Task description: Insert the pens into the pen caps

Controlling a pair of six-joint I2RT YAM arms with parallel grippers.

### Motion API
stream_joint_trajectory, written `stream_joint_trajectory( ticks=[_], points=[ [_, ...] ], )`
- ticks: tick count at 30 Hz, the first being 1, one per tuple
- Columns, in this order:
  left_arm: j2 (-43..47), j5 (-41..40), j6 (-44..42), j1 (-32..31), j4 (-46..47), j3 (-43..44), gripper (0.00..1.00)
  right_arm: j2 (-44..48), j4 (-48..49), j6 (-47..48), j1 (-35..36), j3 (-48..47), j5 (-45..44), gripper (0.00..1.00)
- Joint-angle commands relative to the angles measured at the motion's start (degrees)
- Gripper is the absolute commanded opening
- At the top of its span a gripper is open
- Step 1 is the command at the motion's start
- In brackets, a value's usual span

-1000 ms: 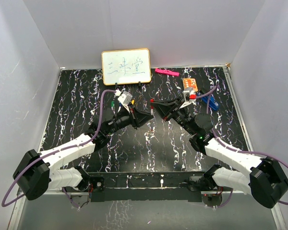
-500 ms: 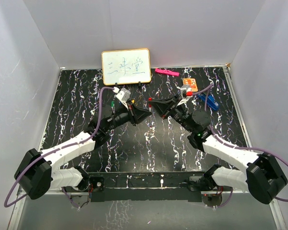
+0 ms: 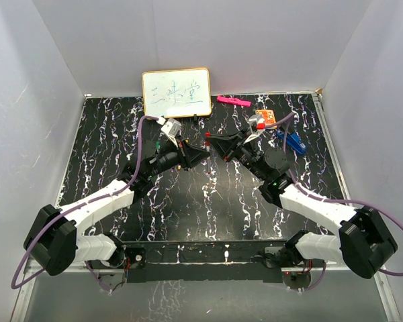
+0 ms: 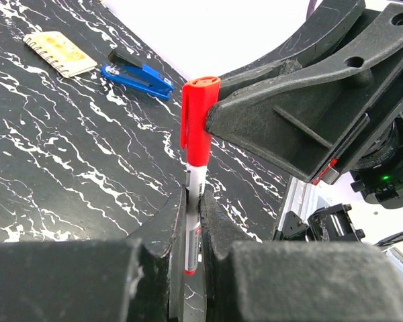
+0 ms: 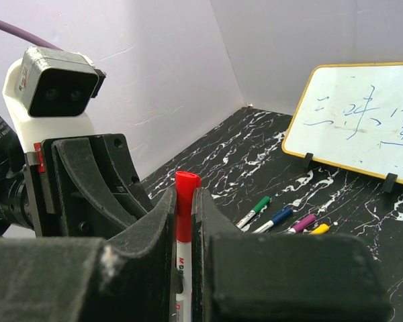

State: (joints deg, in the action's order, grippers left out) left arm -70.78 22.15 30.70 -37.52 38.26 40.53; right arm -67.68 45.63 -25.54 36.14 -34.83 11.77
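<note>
A white-barrelled pen (image 4: 195,182) stands roughly upright above the table, with a red pen cap (image 4: 198,121) on its upper end. My left gripper (image 4: 192,196) is shut on the barrel below the cap. My right gripper (image 5: 184,196) is shut on the red pen cap (image 5: 185,201), and the barrel (image 5: 181,268) runs down between its fingers. In the top view the two grippers meet tip to tip around the red cap (image 3: 207,137) at mid-table. Several other pens lie near the whiteboard with green (image 5: 254,212), blue (image 5: 277,218), purple (image 5: 302,223) and yellow (image 5: 318,229) caps on them.
A small whiteboard (image 3: 176,93) stands at the back. A flat pink bar (image 3: 232,100) lies behind it to the right. An orange notepad (image 3: 265,119) and a blue stapler (image 3: 293,141) lie at the right. Grey walls enclose the black marbled table (image 3: 208,201).
Both arms have reached farther back across the table, grippers still tip to tip on the red pen. Neither gripper opened.
</note>
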Motion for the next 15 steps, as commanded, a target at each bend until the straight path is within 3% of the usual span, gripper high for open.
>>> stream_joint_trajectory(
  ticks=[1, 15],
  points=[
    [2.0, -4.6, 0.1, 2.6, 13.6, 7.6, 0.00, -3.1, -14.7, 1.5, 1.7, 1.4, 5.5, 0.00],
    [2.5, -5.1, -1.1, 4.0, 12.9, 8.6, 0.00, -6.8, -21.5, 4.9, 7.6, 0.3, 1.3, 0.00]
  ],
)
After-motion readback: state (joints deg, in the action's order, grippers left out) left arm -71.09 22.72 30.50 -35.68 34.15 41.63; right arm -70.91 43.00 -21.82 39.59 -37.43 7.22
